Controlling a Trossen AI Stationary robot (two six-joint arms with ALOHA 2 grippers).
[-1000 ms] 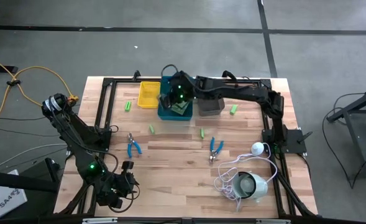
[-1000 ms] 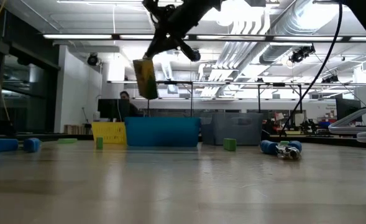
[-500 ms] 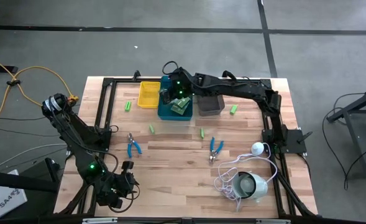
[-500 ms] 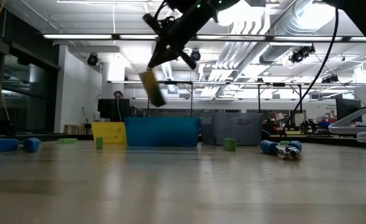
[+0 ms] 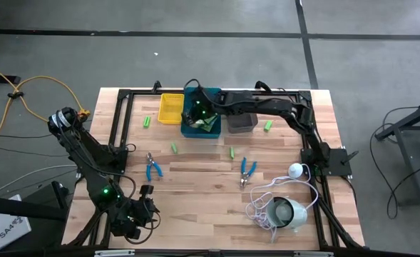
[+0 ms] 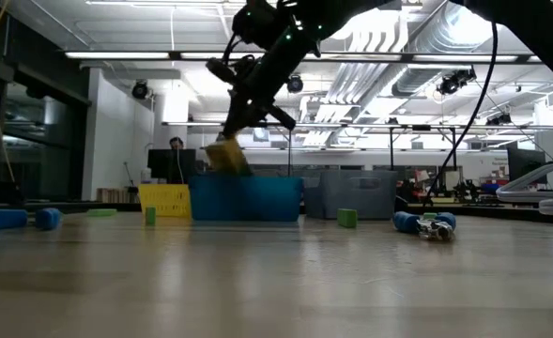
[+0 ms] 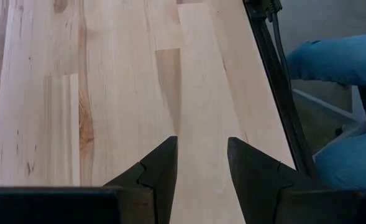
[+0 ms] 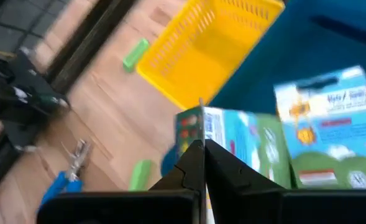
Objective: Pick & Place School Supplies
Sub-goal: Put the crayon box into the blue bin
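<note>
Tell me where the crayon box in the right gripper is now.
In the high view the crayon box hangs in the right gripper over the blue bin, between the yellow bin and grey bin.

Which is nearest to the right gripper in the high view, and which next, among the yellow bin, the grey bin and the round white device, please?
From the right gripper, over the blue bin:
1. Yellow bin, just beside it, toward the left arm's side.
2. Grey bin, on its other side, slightly farther.
3. Round white device, far off at the table's near right.

Two crayon boxes (image 8: 332,134) (image 8: 232,146) show, plus two blue-handled tools (image 5: 153,168) (image 5: 247,170). Four green stubs (image 5: 147,122) (image 5: 174,148) (image 5: 232,153) (image 5: 268,125) lie about, alongside three bins (image 5: 170,108) (image 5: 192,130) (image 5: 242,123).
</note>
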